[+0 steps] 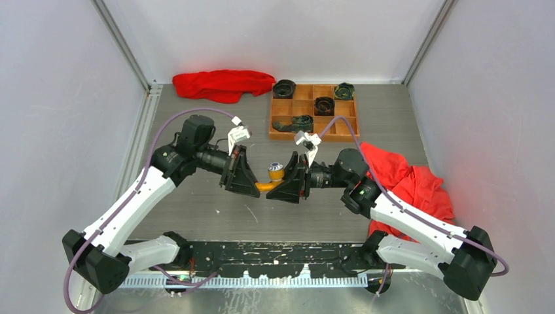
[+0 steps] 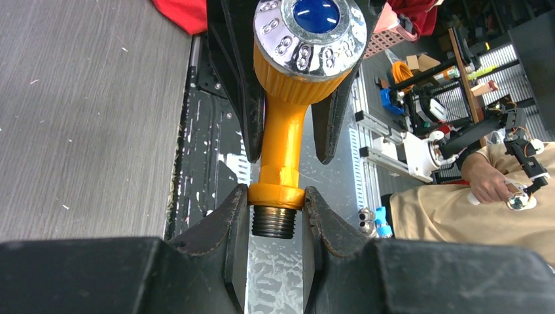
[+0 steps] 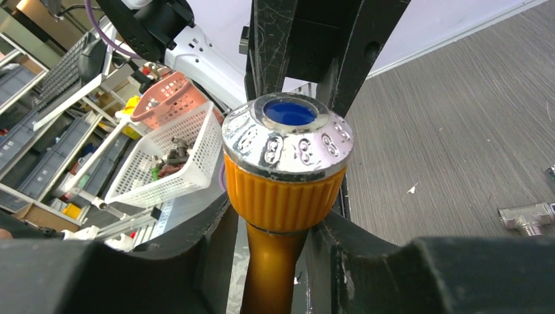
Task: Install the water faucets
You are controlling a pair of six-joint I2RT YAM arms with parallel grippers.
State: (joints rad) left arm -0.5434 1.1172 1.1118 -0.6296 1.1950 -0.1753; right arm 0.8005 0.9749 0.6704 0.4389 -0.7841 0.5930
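Tabletop (image 1: 196, 216) grey wood-grain, white walls (image 1: 59, 98) around, red cloth (image 1: 222, 84) upper left; mid-frame, left gripper (image 2: 275, 219) clamped on orange faucet (image 1: 275, 173), right gripper open around it.

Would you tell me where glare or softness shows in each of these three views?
Top external view: even, soft light; the orange faucet is small but sharp. Left wrist view: bright glints on its chrome cap, threads crisp. Right wrist view: similar glints on the cap; the table grain is sharp.
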